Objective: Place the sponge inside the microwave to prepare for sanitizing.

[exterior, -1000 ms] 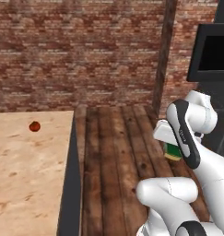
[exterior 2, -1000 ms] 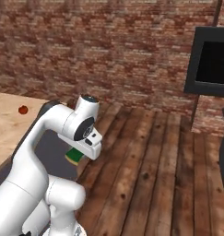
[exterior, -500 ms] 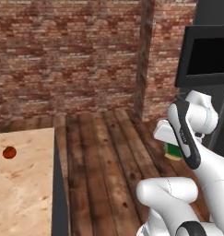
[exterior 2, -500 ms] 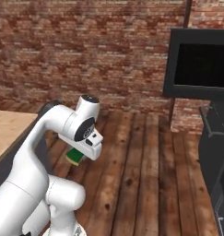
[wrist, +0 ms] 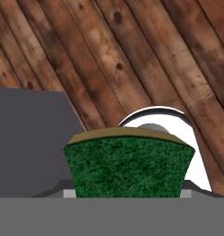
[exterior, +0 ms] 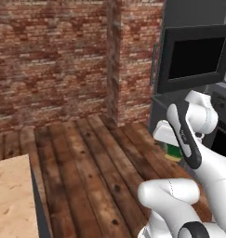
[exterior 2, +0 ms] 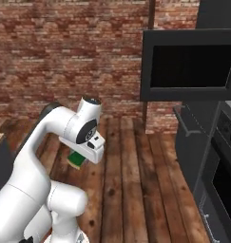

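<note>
Progress: pickup looks done, since the sponge [wrist: 129, 163] rides in the gripper [exterior 2: 83, 159] above the plank floor [exterior: 100, 162]; delivery is not yet made.
Remaining: as I judge it, close the distance to the microwave [exterior 2: 190, 64], raise the hand to the cavity, set the sponge inside and let go.
Microwave: dark-windowed door [exterior: 196, 58] stands up and to the arm's right in both base views, above a grey cabinet [exterior 2: 195, 137]; it seems swung open toward the robot, but the cavity itself is out of sight, so I cannot be sure.
Gripper: clamped on the sponge, low beside the arm's folded wrist, pointing down at the floor.
Sponge versus tool: in the hand view the green face fills the space between the fingers, with its yellowish layer along the upper edge; the fingertips show at either side of it.
Sponge versus goal: well apart from the microwave, and clearly lower than the door.
Surroundings: a pale wooden counter corner [exterior: 12, 200] sits at the lower left of the left base view; a brick wall [exterior: 49, 60] closes the back.
Risk: a lift with the elbow so tucked may bring the hand close to the cabinet front.
</note>
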